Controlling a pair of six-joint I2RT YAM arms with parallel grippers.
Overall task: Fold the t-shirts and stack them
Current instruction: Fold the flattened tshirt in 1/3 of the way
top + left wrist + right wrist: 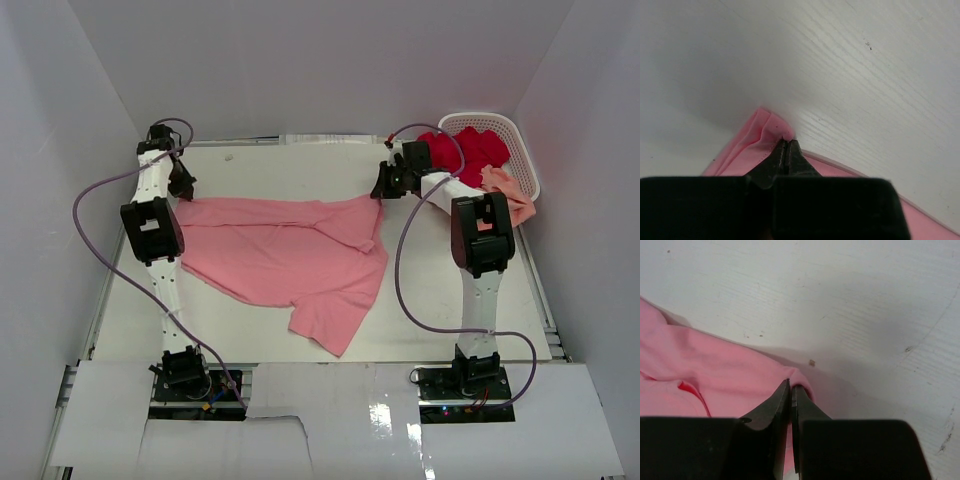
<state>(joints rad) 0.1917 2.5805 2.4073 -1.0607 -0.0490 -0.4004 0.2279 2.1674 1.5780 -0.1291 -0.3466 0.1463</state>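
Note:
A medium pink t-shirt (290,255) lies spread across the middle of the white table, one corner trailing toward the near edge. My left gripper (183,185) is shut on the shirt's far left corner (765,131), cloth bunched at the tips (786,142). At the far right corner my right gripper (385,185) is shut on the same shirt (715,375), a fold pinched between the tips (791,386). A deep red t-shirt (470,150) and a pale peach-salmon t-shirt (510,195) sit in and over the white basket.
The white perforated basket (525,150) stands at the far right corner of the table. White walls close in the table on three sides. Purple cables (405,270) loop from both arms. White panels (330,410) cover the near edge.

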